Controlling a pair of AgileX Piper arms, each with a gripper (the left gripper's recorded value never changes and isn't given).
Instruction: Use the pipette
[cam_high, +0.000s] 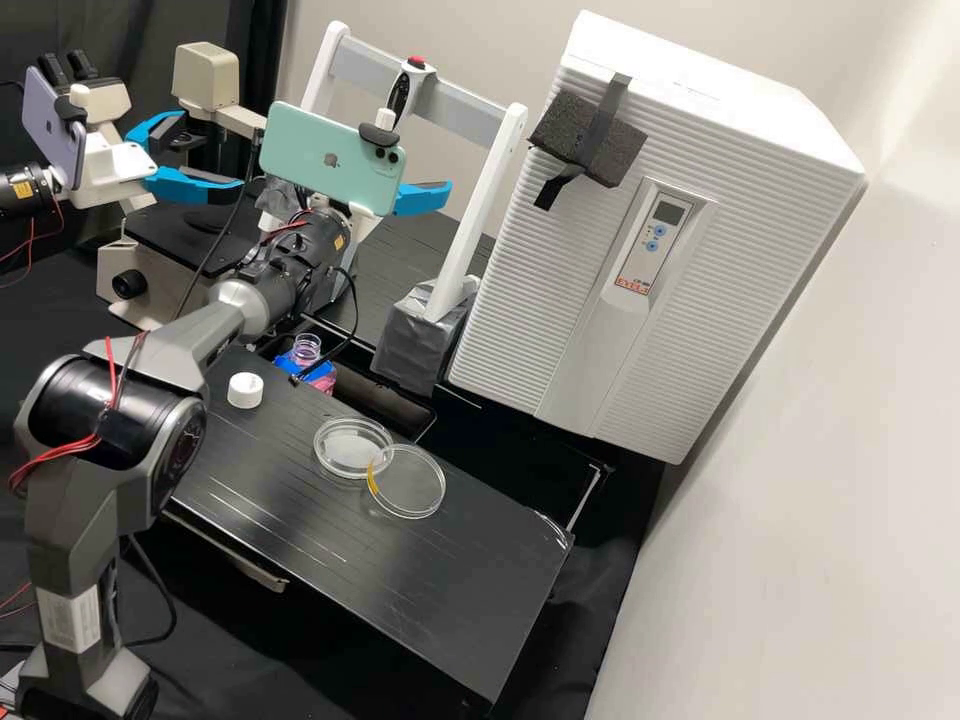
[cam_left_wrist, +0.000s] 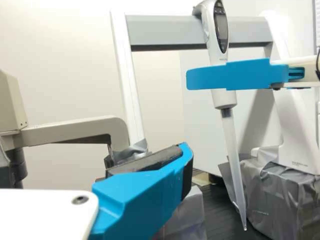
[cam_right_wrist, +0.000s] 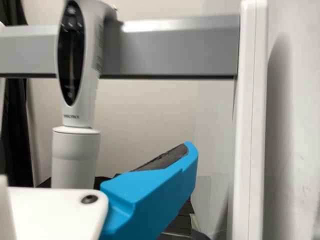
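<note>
A grey-white pipette (cam_high: 402, 88) hangs upright on a white rack (cam_high: 470, 215) at the back of the bench. The left wrist view shows its long clear tip (cam_left_wrist: 235, 165) pointing down. My right gripper (cam_left_wrist: 210, 77) is at the pipette body (cam_right_wrist: 77, 95), open, one blue finger (cam_right_wrist: 160, 185) beside it with a gap. That arm carries a mint-green phone (cam_high: 335, 158). My left gripper (cam_high: 175, 155) is open and holds nothing, at the far left by the microscope (cam_high: 150, 270). Its finger (cam_left_wrist: 145, 195) is well away from the pipette.
On the black platform (cam_high: 400, 570) lie two clear petri dishes (cam_high: 350, 445) (cam_high: 407, 480) and a white cap (cam_high: 245, 390). An open vial of purple liquid (cam_high: 306, 349) stands in a blue holder (cam_high: 320, 377). A large white ribbed machine (cam_high: 650, 230) stands right of the rack.
</note>
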